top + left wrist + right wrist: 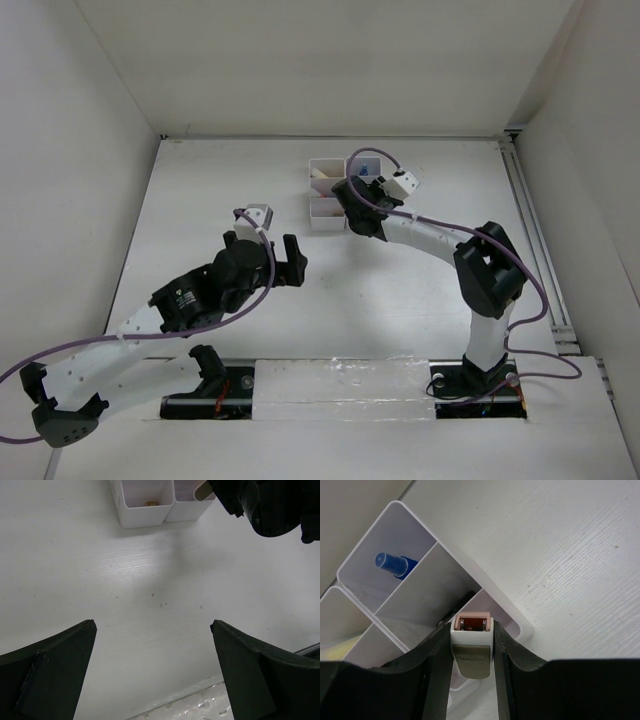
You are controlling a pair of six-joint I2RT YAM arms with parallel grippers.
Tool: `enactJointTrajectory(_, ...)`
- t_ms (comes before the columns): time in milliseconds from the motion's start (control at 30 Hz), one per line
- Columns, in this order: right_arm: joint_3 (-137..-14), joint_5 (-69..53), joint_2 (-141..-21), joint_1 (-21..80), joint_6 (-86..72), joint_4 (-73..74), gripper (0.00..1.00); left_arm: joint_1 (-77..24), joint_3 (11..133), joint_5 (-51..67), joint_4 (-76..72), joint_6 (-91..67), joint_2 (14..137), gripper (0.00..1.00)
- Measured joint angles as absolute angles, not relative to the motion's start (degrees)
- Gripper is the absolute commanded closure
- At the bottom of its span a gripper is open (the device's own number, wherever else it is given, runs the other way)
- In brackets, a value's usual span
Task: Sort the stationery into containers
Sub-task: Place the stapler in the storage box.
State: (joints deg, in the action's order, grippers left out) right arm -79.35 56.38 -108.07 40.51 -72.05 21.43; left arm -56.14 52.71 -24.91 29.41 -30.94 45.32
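While the right pincer [472, 630] hangs over the white plastic six-cell container block [420, 555], its jaws stand partway closed, clamped on a small white-and-grey piece with a pink end and a brown window [472, 652]. Item type is unclear from the wrist view, possibly a correction tape or an eraser. Both fingers press its flat sides. The pink end points down at the corner cell of the block; can't tell whether it touches the cell wall.

A blue-capped clear bottle [392, 564] lies tilted in the cell two along in the same row. The middle cell between them holds a dark object.

In the top view the block sits far centre on the white table [200, 200], with the right arm reaching to it from the near right.

The left pincer [152, 627] is spread fully wide, gripping nothing, over bare table on the near-left side, well apart from the block. Its wrist view shows a small brownish bit [150, 503] in one near-side cell.
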Motion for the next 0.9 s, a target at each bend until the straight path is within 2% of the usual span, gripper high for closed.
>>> enactJointTrajectory(700,-79.4,56.6,-109.6,40.5,-76.8,21.8,0.81,-56.1,52.3,-21.4,28.5,-29.2,45.4,0.0)
enactJointTrajectory(733,-79.4,56.6,-109.6,40.5,-76.8,21.8,0.77,-56.1,52.3,-21.2,28.4,-29.1,45.4,0.0)
enactJointTrajectory(833,-79.4,56.6,-109.6,40.5,-76.8,21.8,0.77,-56.1,52.3,-20.9,28.2,-28.9,45.4,0.0)
enactJointTrajectory(900,-79.4,56.6,-109.6,40.5,-76.8,21.8,0.81,-56.1,52.2,-20.8,28.1,-28.9,45.4,0.0)
